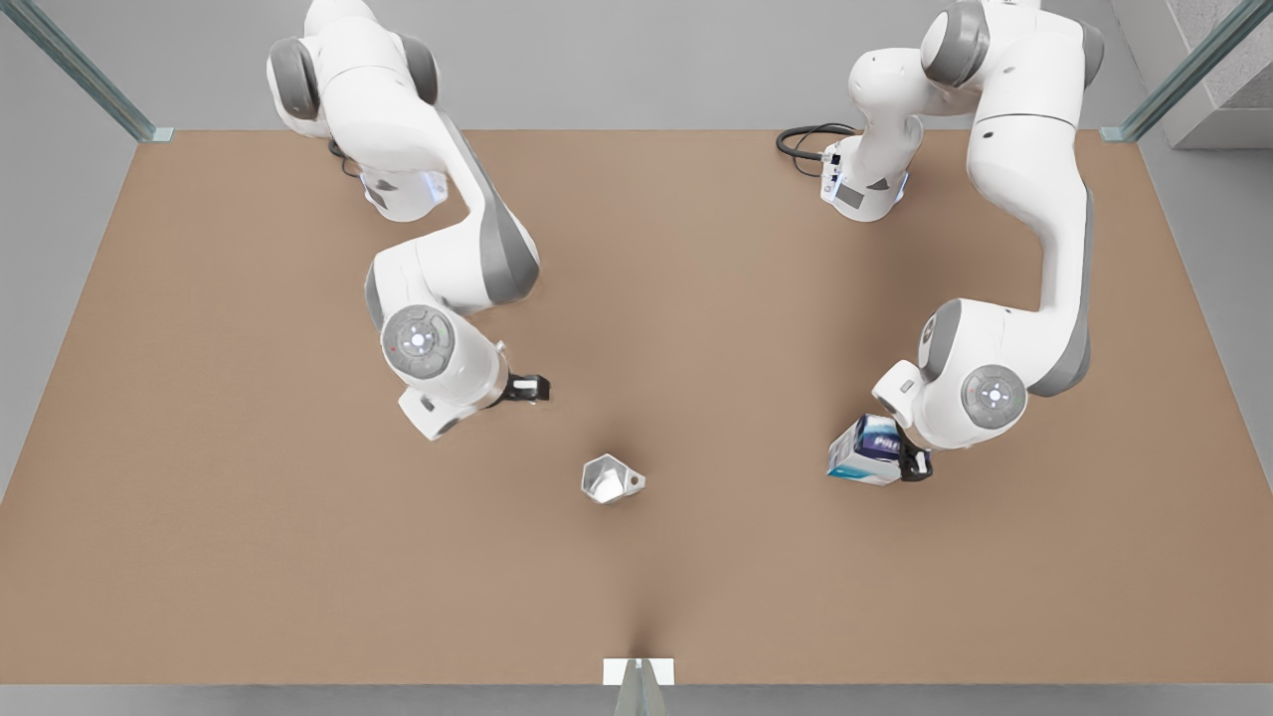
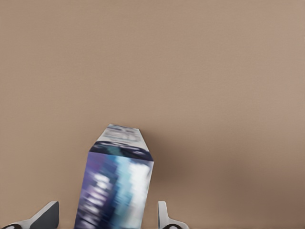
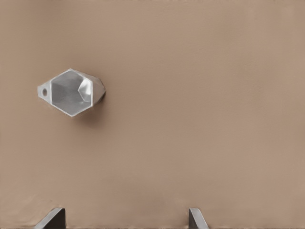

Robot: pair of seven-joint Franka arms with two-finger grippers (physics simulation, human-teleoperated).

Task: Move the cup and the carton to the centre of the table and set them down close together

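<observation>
Brown bench carries both task things, well apart from each other.

Cup — white-grey, faceted, upright, opening up. Sits near the bench's middle, slightly toward the front edge. Small handle points toward the front view's right. In the right wrist view the cup stands alone on bare bench, nothing touching it.

Right hand — on the arm at the front view's left. Hovers up and to the left of the cup, near but clear of it. Its two dark fingers stand wide apart with nothing between them.

Carton — at the front view's right, tilted, dark blue-purple lettered face up and teal low edge toward the bench. Whether it rests on the bench or hangs just above it, cannot tell.

Left hand — on the arm at the front view's right, at the carton's right side. In the left wrist view the carton sits between the two fingers, with a visible gap on either side — fingers spread around it, not pinching it.
</observation>
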